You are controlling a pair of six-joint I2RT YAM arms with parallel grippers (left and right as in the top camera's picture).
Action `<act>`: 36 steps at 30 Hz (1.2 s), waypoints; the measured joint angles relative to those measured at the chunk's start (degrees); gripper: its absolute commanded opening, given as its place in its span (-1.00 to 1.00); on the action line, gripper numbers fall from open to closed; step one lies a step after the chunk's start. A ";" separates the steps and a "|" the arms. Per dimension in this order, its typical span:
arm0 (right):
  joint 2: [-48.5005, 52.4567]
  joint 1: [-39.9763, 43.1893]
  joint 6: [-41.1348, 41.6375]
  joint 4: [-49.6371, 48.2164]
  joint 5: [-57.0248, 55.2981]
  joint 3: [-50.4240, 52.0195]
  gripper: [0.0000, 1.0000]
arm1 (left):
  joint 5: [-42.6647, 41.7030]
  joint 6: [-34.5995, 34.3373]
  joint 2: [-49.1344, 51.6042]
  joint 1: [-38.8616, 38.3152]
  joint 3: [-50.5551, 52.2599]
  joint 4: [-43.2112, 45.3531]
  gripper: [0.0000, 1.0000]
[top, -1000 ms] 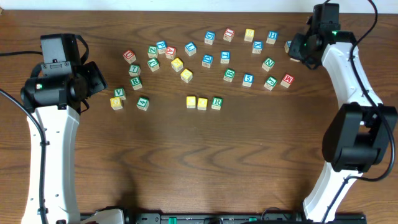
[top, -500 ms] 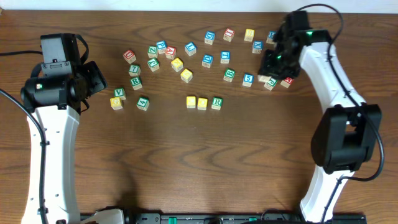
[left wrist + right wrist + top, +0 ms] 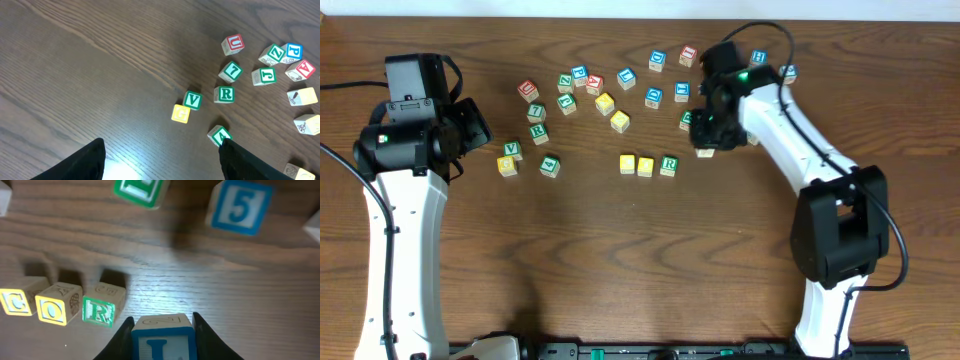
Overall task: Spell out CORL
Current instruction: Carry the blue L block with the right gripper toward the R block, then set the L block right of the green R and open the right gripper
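Moved since a second ago: your right gripper [image 3: 707,146], swung from the table's 1 o'clock corner toward centre.
Overhead: C [image 3: 627,163], O [image 3: 645,166] and R [image 3: 668,165] sit in a row. You still have the L cube [image 3: 705,153] to place; it is at R's 2 o'clock.
Right wrist: fingers clamped on the L cube.
Left wrist: left gripper [image 3: 162,162] spread wide, empty, parked at 9 o'clock.

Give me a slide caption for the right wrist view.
Right gripper holding the L cube near the lined-up C cube, O cube and R cube.
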State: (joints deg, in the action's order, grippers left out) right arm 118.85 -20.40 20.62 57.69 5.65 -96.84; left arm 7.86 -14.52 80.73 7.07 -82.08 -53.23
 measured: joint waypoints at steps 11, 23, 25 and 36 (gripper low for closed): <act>0.00 -3.85 3.37 -13.35 -5.57 9.53 -0.61 | 0.00 0.00 0.00 0.00 0.02 0.15 0.44; 0.00 -4.11 3.78 -18.32 -6.38 13.38 -0.59 | 0.00 0.00 0.00 0.00 0.02 0.15 0.44; 0.00 -4.11 3.87 -17.75 -6.51 13.38 -0.59 | 0.00 0.00 0.00 0.00 0.02 0.15 0.44; 0.00 -4.15 4.39 -16.83 -6.54 14.10 -0.56 | 0.00 0.00 0.00 0.00 0.02 0.15 0.45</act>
State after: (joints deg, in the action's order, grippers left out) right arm 118.85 -24.56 25.02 40.86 -0.89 -82.74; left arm 7.86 -14.52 80.73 7.07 -82.06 -53.08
